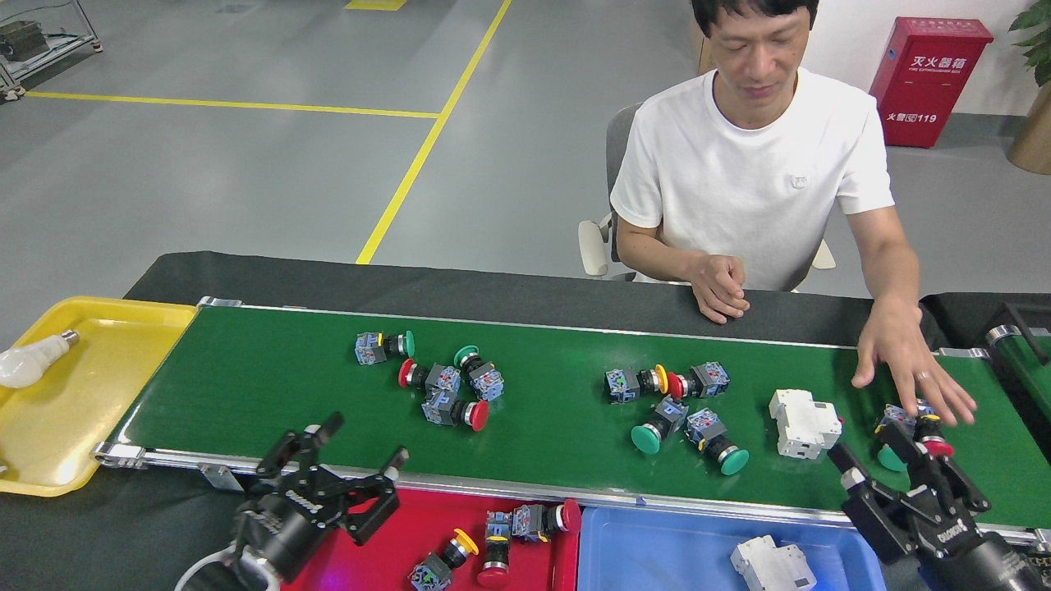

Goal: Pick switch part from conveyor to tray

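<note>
My left gripper (345,460) is spread wide, empty, above the red tray (394,533) at 7 o'clock. My right gripper (895,460) is wide apart too, at 4 o'clock. The switch parts (447,386) lie on the conveyor (271,386), spread along its length.

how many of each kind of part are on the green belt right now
push-button switches: 10 (two at the right end are partly hidden)
white breakers: 1
total: 11
</note>
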You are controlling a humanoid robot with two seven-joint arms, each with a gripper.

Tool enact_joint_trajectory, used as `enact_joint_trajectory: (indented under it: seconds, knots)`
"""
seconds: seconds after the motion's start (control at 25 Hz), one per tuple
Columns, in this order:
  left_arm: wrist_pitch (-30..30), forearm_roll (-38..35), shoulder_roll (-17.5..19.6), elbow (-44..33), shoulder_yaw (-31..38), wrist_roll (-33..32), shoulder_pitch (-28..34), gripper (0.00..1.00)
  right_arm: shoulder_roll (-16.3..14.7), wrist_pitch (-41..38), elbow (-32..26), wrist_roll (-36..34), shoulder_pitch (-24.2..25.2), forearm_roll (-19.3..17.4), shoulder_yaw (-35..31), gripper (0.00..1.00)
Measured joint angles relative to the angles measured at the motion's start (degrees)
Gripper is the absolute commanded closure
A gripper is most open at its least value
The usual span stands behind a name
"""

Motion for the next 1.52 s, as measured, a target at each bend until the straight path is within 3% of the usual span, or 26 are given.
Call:
enact_joint_trajectory:
  seconds: [0.08, 0.16, 0.32, 0.4, 0.52, 0.6, 0.64, 0.68, 0.72, 0.76, 0.8, 0.88, 1.0, 1.12, 1.28, 1.32, 1.36, 1.4, 1.44, 1.52]
  knots:
    - [2.5, -0.1, -0.4, 5.2, -1.6, -0.1, -3.8, 0.00, 4.9, 8.0, -0.1, 0.0, -2.1, 7.8, 2.0, 0.05]
    - [4.7, -0.1, -0.4, 9.8, -2.2, -0.1, -7.0, 0.00, 6.7, 14.7, -0.1, 0.1, -2.2, 12.3, 4.2, 0.05]
    - [6.4, -0.1, -0.3, 13.2, -2.3, -0.1, -9.6, 0.00, 6.7, 20.8, -4.5, 0.1, 4.1, 14.8, 9.9, 0.05]
    - [6.6, -0.1, -0.3, 13.4, -2.3, -0.1, -9.6, 0.00, 5.0, 20.9, -5.3, -0.1, 7.4, 14.9, 10.8, 0.05]
    - [6.8, -0.3, -0.3, 13.7, -2.4, -0.1, -9.8, 0.00, -0.9, 15.5, -5.6, 0.1, 8.5, 14.2, 10.8, 0.05]
    - [6.9, -0.3, -0.4, 14.3, -2.4, -0.1, -9.9, 0.01, -1.2, 12.9, -5.6, 0.2, 8.8, 14.0, 10.8, 0.05]
    - [7.1, -0.3, -0.4, 14.8, -2.5, -0.1, -10.1, 0.09, -1.2, 12.3, -5.6, 0.3, 8.9, 14.0, 10.9, 0.05]
    - [7.7, -0.4, -0.4, 15.1, -2.5, -0.1, -10.3, 0.27, -0.9, 12.0, -5.6, 0.3, 8.9, 14.0, 10.9, 0.05]
    - [8.5, -0.8, -0.4, 15.4, -2.6, -0.1, -10.5, 0.58, -0.3, 11.6, -5.6, 0.3, 8.9, 14.0, 10.9, 0.05]
    - [9.1, -1.5, -0.4, 15.4, -2.8, -0.1, -10.6, 0.83, 0.5, 11.4, -5.6, 0.3, 8.9, 14.0, 10.9, 0.05]
    - [9.5, -2.6, -0.3, 15.4, -3.2, -0.2, -10.8, 0.91, 1.1, 11.2, -5.6, 0.3, 8.9, 14.0, 10.9, 0.05]
    - [9.9, -3.5, -0.2, 15.5, -3.5, -0.3, -10.8, 0.97, 2.4, 11.0, -5.6, 0.3, 8.8, 14.0, 10.9, 0.06]
    - [10.0, -3.3, -0.1, 15.3, -3.5, -0.3, -10.6, 0.97, 6.2, 12.6, -5.6, -0.1, 8.8, 14.3, 10.9, 0.09]
    - [8.2, -1.2, 0.3, 12.1, -3.4, -0.3, -9.0, 0.97, 7.3, 15.5, -5.6, -1.4, 8.8, 14.5, 10.9, 0.13]
    - [2.6, 0.5, 3.6, -0.1, -0.6, -0.3, 0.9, 0.95, 7.2, 17.4, -5.6, -2.7, 8.8, 14.5, 10.9, 0.09]
    - [0.8, 1.2, 4.1, -3.1, 0.2, -0.3, 3.6, 0.87, 7.1, 17.6, -5.6, -2.8, 8.8, 14.5, 10.9, 0.08]
    - [-1.4, 2.1, 4.9, -6.8, 1.4, -0.3, 7.1, 0.71, 7.1, 17.7, -5.6, -2.9, 8.8, 14.5, 10.9, 0.08]
    - [-3.5, 2.8, 5.5, -9.7, 2.6, -0.3, 10.3, 0.30, 6.9, 17.9, -5.6, -3.0, 8.8, 14.5, 10.9, 0.08]
    - [-5.3, 3.2, 6.1, -12.3, 3.7, -0.3, 13.4, 0.00, 6.7, 17.9, -5.6, -3.0, 8.8, 14.5, 10.9, 0.07]
    - [-7.4, 3.5, 6.3, -16.0, 5.3, -0.3, 18.0, 0.00, 6.5, 18.0, -5.2, -3.1, 8.8, 14.5, 10.9, 0.07]
